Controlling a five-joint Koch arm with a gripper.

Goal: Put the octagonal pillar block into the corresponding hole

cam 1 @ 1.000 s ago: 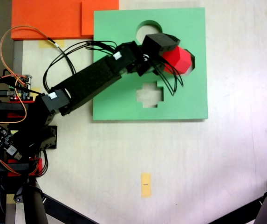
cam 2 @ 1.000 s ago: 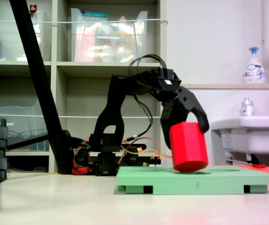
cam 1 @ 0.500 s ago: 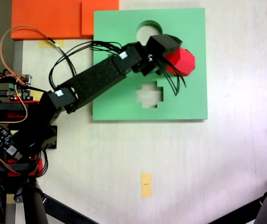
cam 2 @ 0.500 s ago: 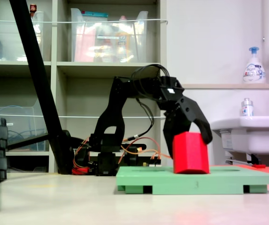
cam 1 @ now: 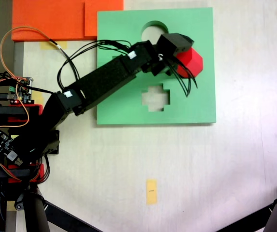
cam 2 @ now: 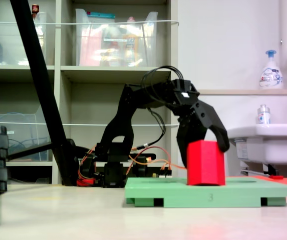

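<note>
We see the octagonal pillar block [cam 2: 206,163], bright red, standing upright on the green board [cam 1: 123,104], its lower end sunk in the corresponding hole [cam 1: 192,73] near the board's right edge, mostly hidden from above.

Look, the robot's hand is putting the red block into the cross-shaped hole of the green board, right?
Not the cross. In the fixed view from above, the cross-shaped hole is open and bare; the red block stands further up the green board, right of the round hole, with the hand around it.
</note>
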